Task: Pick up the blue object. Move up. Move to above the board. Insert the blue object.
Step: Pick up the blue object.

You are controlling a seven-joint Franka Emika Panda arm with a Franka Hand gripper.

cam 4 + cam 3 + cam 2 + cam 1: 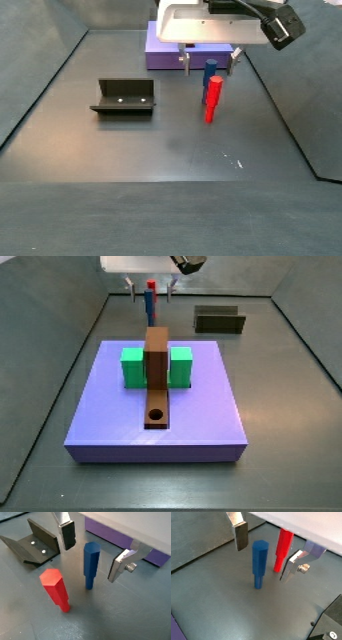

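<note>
On the table (120,190) lies one large purple slab (201,421). It carries one green block (131,368) and one board (156,381), a long brown strip with its round hole (156,415) near one end. One fixture (124,97) stands apart. One blue object (91,564) stands upright on the table, long axis vertical, right between the fingers (67,536) in both wrist views. One red stick (56,590) stands just beside it, outside them. The tool (266,556) is spread wide and touches nothing, so closing straight in should catch the peg's upper half.
</note>
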